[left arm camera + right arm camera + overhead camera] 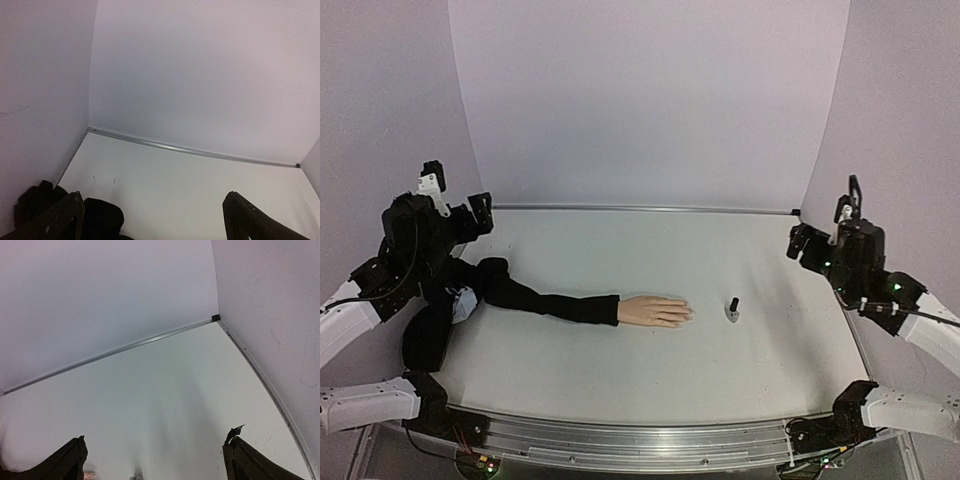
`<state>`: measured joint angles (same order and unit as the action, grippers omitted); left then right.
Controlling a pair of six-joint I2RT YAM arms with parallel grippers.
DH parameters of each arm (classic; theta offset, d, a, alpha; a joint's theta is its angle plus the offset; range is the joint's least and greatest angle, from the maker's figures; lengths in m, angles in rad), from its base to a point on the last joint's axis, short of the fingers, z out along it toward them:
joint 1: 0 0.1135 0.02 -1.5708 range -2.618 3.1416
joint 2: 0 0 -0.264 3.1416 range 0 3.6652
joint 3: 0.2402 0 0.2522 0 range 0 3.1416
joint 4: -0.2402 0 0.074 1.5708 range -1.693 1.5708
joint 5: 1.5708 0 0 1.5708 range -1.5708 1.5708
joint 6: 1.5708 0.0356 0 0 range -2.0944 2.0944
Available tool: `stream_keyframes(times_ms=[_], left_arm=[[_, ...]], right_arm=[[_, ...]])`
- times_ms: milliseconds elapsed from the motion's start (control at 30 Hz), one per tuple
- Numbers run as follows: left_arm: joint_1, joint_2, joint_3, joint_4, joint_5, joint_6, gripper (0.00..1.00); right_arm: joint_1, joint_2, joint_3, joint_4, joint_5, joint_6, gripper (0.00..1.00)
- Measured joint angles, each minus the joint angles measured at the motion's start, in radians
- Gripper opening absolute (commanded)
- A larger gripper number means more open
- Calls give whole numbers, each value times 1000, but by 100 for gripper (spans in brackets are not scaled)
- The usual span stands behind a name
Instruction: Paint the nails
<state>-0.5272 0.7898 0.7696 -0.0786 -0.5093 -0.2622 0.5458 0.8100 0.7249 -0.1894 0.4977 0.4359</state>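
**Inspector:** Begin at the jaws. How are they standing?

**Assistant:** The left gripper (154,207) is standing wide, with nothing between its fingers. The right gripper (156,437) is also gaping wide and carrying nothing. Both are hanging raised at opposite sides of the table (620,240), well apart from the work.

**Inspector:** And the nails?

**Assistant:** The nails (687,314) are sitting at the fingertips of the mannequin hand (655,311), which is lying flat near the table's middle. They are too small here to show any polish. The polish bottle (732,310) is standing upright and capped just beyond the fingertips, not touching them.

**Inspector:** Which way is the hand pointing?

**Assistant:** Its long axis is running across the table, left to right. The fingers are pointing toward the right arm's side and the bottle. The black sleeve (550,303) is trailing away to the left and bunching beneath the left arm.

**Inspector:** What step is in hand, and how should it be done?

**Assistant:** I am judging that painting is not yet begun and that taking up the bottle comes first. I am advising one gripper to clamp the body low while the other takes the cap squarely. The cap should lift straight up so the bottle is not tipping. Strokes should run along the finger axis, toward the tips.
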Motion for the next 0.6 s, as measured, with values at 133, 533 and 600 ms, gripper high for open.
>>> stream_keyframes(times_ms=[133, 533, 600], left_arm=[[91, -8, 31, -11, 19, 3, 100], [101, -76, 36, -29, 28, 30, 100], [101, -75, 36, -34, 30, 30, 100]], right_arm=[[-25, -139, 21, -55, 6, -60, 98], [-25, -253, 95, -178, 20, -124, 98], [-25, -250, 100, -181, 20, -130, 98]])
